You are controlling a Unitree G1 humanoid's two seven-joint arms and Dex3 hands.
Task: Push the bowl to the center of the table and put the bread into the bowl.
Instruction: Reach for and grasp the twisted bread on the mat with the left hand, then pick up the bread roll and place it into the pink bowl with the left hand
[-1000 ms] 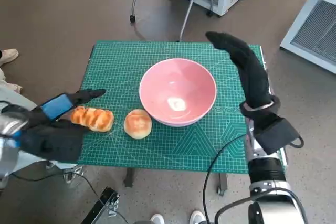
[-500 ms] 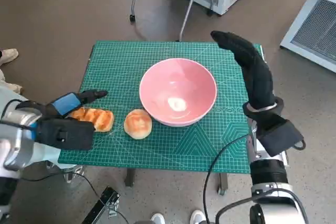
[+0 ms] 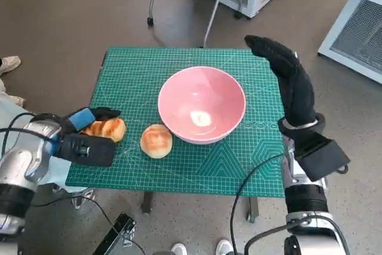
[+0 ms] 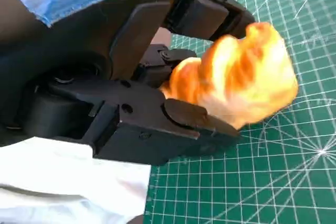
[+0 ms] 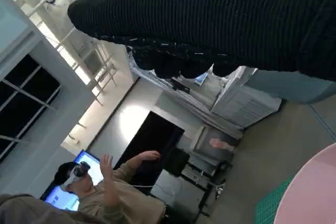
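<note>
— What do we see of our left hand (image 3: 89,138) at the left edge of the head view?

— Its fingers (image 4: 184,121) are closed narrowly around the long bread (image 4: 236,80); in the left wrist view we see the loaf pinched between the black fingers, its free end sticking out over the green mat (image 3: 143,70) of the desk.

— And the bowl (image 3: 202,104)?

— We see the pink bowl upright near the middle of the frame, on the mat. A second bread, the round bun (image 3: 156,140), lies just beside its lower left rim; we cannot tell whether they touch.

— Our right hand (image 3: 285,79)?

— It stands at the right of the bowl, the gloved fingers stretched toward the upper edge of the desk and holding nothing; it does not touch the rim. In the right wrist view a person (image 5: 100,192) sits with raised hands.
</note>
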